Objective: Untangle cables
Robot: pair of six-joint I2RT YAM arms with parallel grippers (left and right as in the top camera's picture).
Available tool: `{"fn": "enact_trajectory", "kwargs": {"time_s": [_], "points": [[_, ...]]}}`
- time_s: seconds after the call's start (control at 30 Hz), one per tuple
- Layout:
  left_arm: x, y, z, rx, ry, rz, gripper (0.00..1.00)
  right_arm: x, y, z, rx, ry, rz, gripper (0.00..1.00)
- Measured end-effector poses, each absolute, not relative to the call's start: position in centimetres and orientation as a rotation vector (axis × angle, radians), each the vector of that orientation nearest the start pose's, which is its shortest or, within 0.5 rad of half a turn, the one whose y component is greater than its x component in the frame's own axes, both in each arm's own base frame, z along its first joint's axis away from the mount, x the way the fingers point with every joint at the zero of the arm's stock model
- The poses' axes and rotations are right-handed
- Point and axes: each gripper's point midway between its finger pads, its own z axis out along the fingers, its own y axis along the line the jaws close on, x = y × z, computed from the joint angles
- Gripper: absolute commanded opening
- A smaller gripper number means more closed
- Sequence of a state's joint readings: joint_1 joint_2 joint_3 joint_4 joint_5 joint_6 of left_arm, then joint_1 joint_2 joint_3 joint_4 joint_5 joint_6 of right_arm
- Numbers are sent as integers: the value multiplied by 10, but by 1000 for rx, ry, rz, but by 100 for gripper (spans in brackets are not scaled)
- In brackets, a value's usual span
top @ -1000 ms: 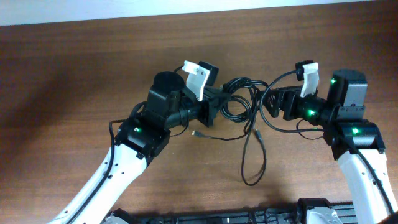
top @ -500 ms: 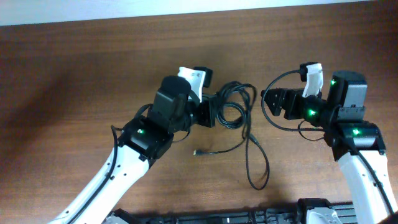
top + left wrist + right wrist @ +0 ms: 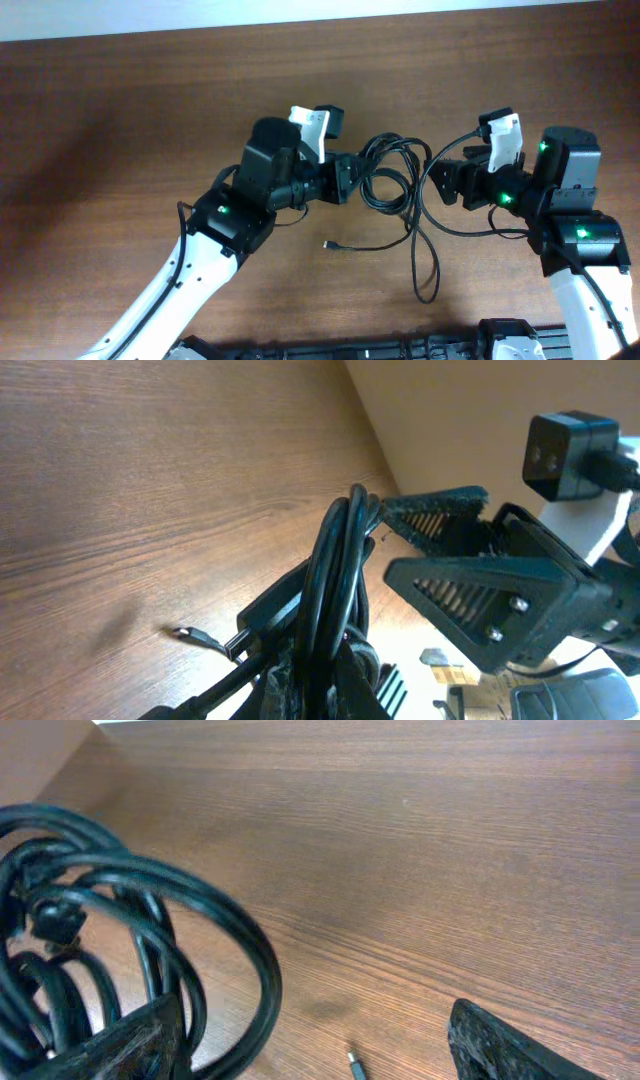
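The cables (image 3: 385, 170) are thin black cords bunched in loops between my two grippers, lifted off the wooden table. One long loop hangs above the table (image 3: 425, 270) and a plug end (image 3: 330, 243) hangs over the wood. My left gripper (image 3: 345, 180) is shut on the bundle; in the left wrist view the cords (image 3: 335, 570) pass between its fingers (image 3: 320, 680). My right gripper (image 3: 440, 178) is open just right of the bundle. In the right wrist view its fingers (image 3: 310, 1040) are wide apart, with the loops (image 3: 120, 920) beside the left finger.
The brown wooden table (image 3: 120, 130) spreads to the left and front. A light wall edge (image 3: 300, 15) runs along the back. Black equipment (image 3: 440, 350) lines the front edge. The right gripper also shows in the left wrist view (image 3: 480, 580).
My left gripper has kept the bundle in about the same place, near the right gripper. The trailing loop and the plug end swung slightly right. The right arm shifted slightly right.
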State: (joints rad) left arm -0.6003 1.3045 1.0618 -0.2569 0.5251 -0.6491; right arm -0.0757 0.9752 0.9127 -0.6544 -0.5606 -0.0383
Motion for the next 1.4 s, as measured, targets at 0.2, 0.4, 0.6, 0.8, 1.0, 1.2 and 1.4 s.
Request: {"fn": "enact_trajectory", "kwargs": {"time_s": [0.2, 0.4, 0.6, 0.8, 1.0, 1.2, 1.4], "points": [[271, -310, 269, 361, 2208, -1301, 0, 293, 68, 232, -250, 2207, 557, 84], [269, -314, 278, 391, 2166, -1337, 0, 293, 67, 231, -263, 2205, 546, 84], [258, -328, 290, 459, 2104, -1387, 0, 293, 66, 231, -262, 2209, 537, 84], [245, -339, 291, 506, 2100, -1410, 0, 293, 64, 229, -259, 2214, 516, 84], [242, -341, 292, 520, 2096, -1421, 0, 311, 50, 233, -225, 2182, 414, 84], [239, -339, 283, 517, 2142, -1405, 0, 337, 35, 211, -37, 2244, 391, 84], [230, -335, 270, 580, 2195, -1394, 0, 339, 8, 196, 281, 2294, 310, 84]]}}
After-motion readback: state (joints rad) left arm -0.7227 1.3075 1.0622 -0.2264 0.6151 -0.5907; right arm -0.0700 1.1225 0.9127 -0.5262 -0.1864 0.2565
